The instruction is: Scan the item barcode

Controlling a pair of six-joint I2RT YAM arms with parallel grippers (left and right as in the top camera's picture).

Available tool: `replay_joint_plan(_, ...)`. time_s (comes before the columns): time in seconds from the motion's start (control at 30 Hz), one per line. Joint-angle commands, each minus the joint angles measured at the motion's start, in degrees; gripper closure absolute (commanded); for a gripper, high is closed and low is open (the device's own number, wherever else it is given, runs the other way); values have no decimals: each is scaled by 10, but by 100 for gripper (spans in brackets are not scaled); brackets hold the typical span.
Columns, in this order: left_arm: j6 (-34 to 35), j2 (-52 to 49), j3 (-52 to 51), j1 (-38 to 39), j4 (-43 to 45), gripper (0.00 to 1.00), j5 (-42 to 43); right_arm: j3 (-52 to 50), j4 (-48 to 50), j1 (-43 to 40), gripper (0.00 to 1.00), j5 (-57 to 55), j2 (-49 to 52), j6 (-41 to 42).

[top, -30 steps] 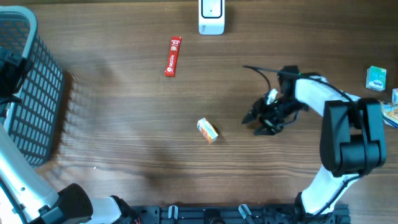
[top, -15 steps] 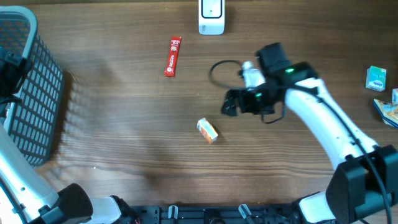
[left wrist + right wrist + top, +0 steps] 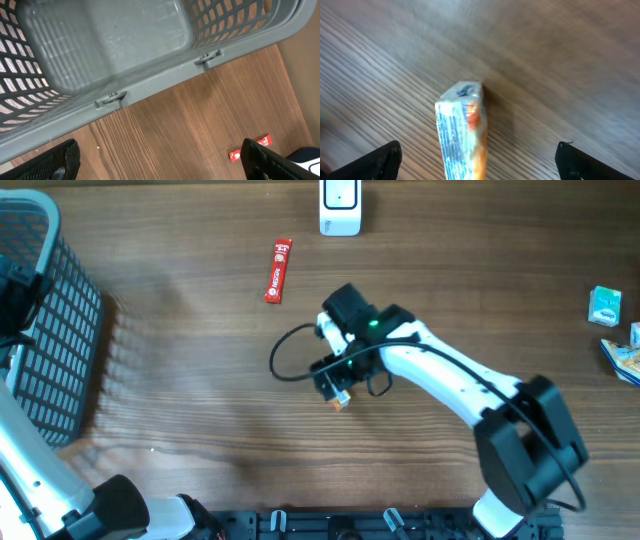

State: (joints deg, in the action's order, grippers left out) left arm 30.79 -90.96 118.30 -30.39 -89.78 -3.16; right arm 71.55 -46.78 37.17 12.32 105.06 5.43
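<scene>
Right gripper has moved in from right of centre and now hangs over the small box, jaws spread wide either side, clear of it. Box lies mid-bench. Scanner at far edge. Left gripper jaws wide, above basket at left edge.

We can read nothing for certain. The red packet, just left of the white scanner, carries white lettering along its length — too small to make out. The small box shows blue and orange print, perhaps text — blurred.
</scene>
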Motion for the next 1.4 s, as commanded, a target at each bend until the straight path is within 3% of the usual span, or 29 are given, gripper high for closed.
replay_joint_plan(0.0,6,-2,2,-3,1,0,-4,-8,-6,21,2,32,19,-54)
replay_joint_plan(0.2,6,-2,2,-3,1,0,-4,-8,-6,25,4,-4,19,-52)
replay_joint_plan(0.27,6,-2,2,-3,1,0,-4,-8,-6,25,16,-12,20,-52)
replay_joint_plan(0.33,6,-2,2,-3,1,0,-4,-8,-5,25,37,-11,22,-52)
replay_joint_plan(0.47,6,-2,2,-3,1,0,-4,-8,-5,25,31,-13,34,-52)
replay_joint_plan(0.6,6,-2,2,-3,1,0,-4,-8,-4,25,35,-13,50,-48)
replay_joint_plan(0.83,6,-2,2,-3,1,0,-4,-8,0,25,67,-14,57,-38)
replay_joint_plan(0.97,6,-2,2,-3,1,0,-4,-5,5,25,94,-13,57,-26)
replay_joint_plan(1.17,6,-2,2,-3,1,0,-4,17,5,5,96,71,57,-20)
replay_joint_plan(1.37,6,-2,2,-3,1,0,-4,38,31,-75,96,264,57,-23)
